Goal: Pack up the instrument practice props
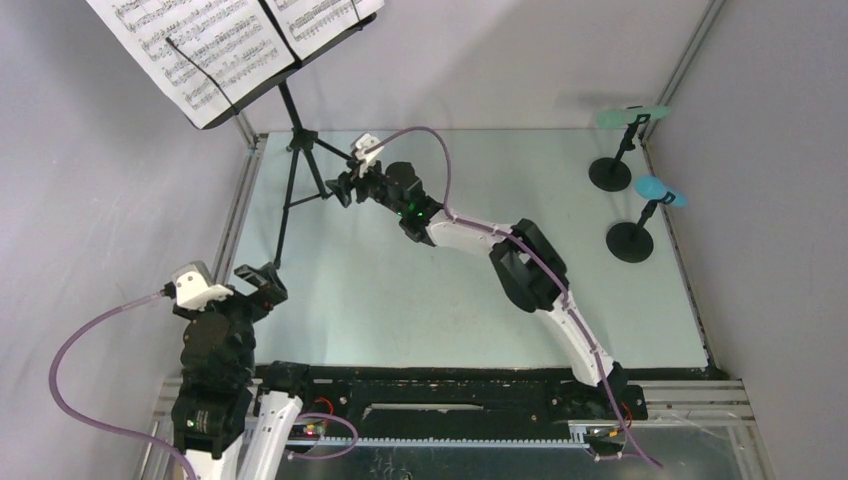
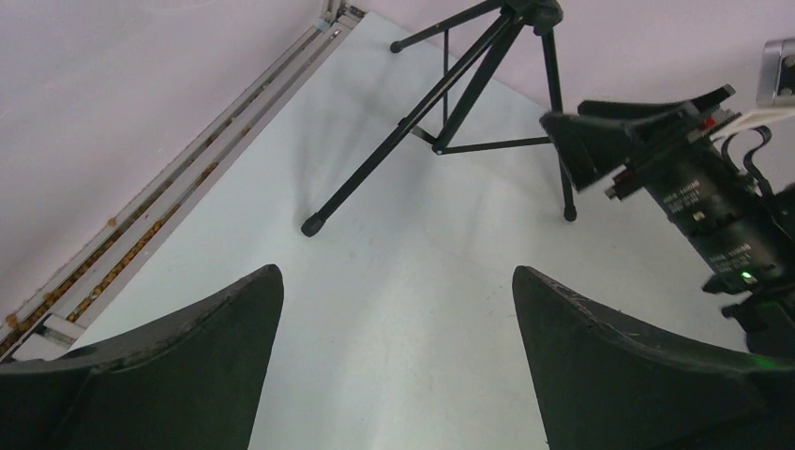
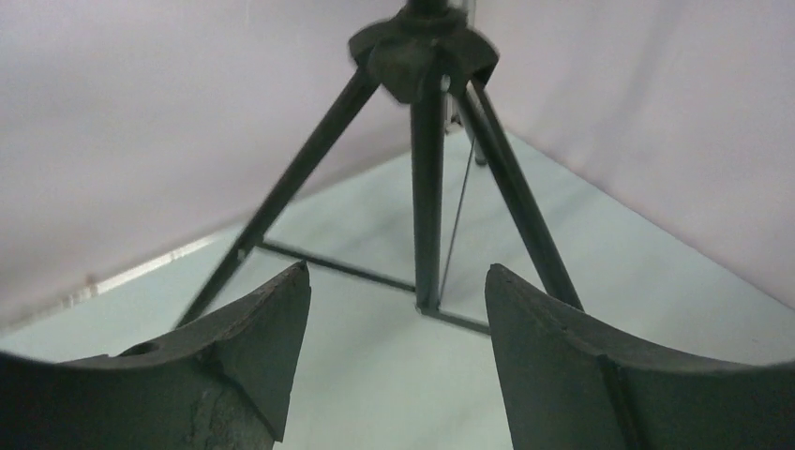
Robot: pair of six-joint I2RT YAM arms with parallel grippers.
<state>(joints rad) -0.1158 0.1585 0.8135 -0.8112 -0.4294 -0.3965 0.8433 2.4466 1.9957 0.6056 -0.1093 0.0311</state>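
Observation:
A black tripod music rack (image 1: 296,150) stands at the back left of the table, with white sheet-music pages (image 1: 215,40) on its desk. Its legs show in the left wrist view (image 2: 441,103) and the right wrist view (image 3: 427,169). My right gripper (image 1: 347,187) is open just right of the tripod's legs, facing them, touching nothing. My left gripper (image 1: 262,285) is open and empty near the front left, below the tripod's near foot. A mint-green microphone (image 1: 632,116) and a blue microphone (image 1: 660,190) rest on two black round-based holders (image 1: 610,173) (image 1: 630,241) at the back right.
Grey walls close in the table on the left, back and right. A metal rail (image 2: 169,202) runs along the table's left edge. The right arm (image 1: 520,265) stretches diagonally across the middle of the table. A purple cable (image 1: 90,340) loops off the left arm.

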